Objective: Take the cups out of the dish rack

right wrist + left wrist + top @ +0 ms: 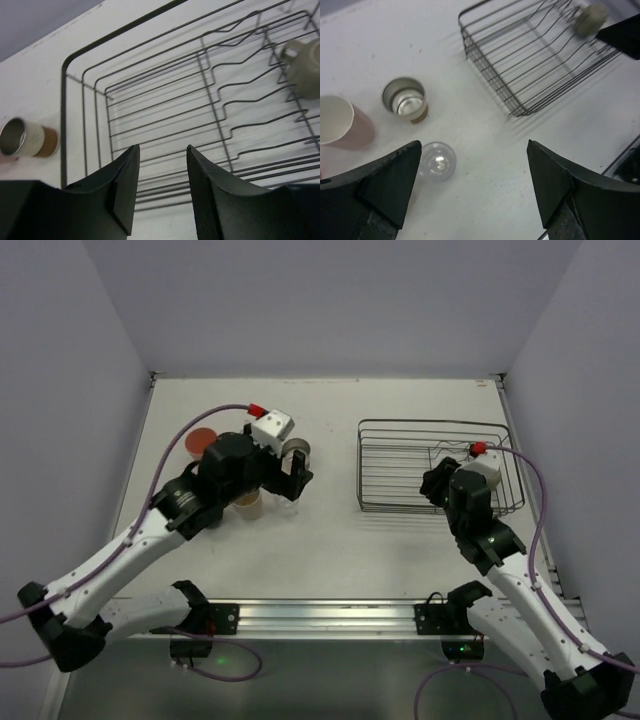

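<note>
We see the L pincer spread wide, holding nothing, over the white surface. A small clear cup stands upright on the surface just beside one of its fingers. Past that are a shiny metal cup w/ a tan band at the base, upright, & a pale pink cup at the frame edge. Both are on the surface, apart from each other. In the top view a salmon-orange cup sits farther back on the L side. The rectangular dark wire dish rack is on the R half, well apart from those cups. The R pincer is over the rack, jaws narrow, nothing visible btw them. An olive-grey mug w/ handle is in the rack among the prongs, at the R edge of the wrist view.
</note>
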